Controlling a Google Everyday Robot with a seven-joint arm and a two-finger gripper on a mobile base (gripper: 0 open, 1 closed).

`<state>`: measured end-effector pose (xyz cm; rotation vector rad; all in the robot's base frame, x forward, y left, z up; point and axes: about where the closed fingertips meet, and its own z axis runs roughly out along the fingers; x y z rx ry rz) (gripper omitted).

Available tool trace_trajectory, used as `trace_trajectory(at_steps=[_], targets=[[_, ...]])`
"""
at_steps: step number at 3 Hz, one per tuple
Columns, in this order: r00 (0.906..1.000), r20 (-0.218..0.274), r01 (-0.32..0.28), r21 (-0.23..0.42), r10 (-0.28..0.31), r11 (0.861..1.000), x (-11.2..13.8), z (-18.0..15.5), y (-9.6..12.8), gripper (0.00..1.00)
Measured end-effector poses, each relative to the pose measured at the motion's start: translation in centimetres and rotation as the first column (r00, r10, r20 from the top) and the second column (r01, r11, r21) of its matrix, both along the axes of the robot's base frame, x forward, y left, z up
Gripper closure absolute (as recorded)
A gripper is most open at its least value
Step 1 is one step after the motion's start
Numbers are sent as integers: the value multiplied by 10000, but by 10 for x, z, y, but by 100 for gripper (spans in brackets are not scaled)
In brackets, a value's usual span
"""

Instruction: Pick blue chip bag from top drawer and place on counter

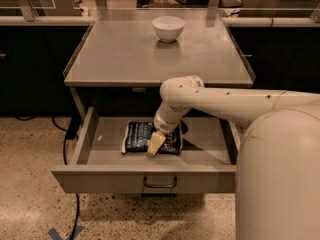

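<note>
The wide, shallow grey metal top drawer (100,178) stands open, with a small dark bar handle (160,183) at the middle of its flat front panel. One thing lies inside it: the small, crinkly, dark navy-blue chip bag (136,137) with white edges and pale lettering. The bag rests flat on the drawer floor, about midway across the drawer and nearer its back than its front panel.

The pale cream gripper (156,145) is down inside the drawer on the right part of the bag, its tip reaching the bag's edge nearest the drawer front. Whether it is apart, together or clamped on the bag cannot be told from this view. The smooth white robot arm (225,101) comes in from the drawer's right side and bends down over its back. The rounded white robot body (280,184) stands before the drawer's right end and hides that corner of the front panel.

Directly above the drawer sits the flat, square grey metal counter (125,54) with low raised side rims, as wide as the drawer. A round white bowl (168,28) stands upright on it, far back from the drawer front and about centred.

A thin black cable (65,144) hangs just left of the drawer, down to the speckled stone floor (30,184) beneath.
</note>
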<state>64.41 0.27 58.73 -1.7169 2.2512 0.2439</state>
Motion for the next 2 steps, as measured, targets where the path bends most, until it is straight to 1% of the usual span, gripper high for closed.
trace_trajectory(at_steps=[2], targets=[[10000, 0, 0, 0, 0, 10000, 0, 0, 0, 64]])
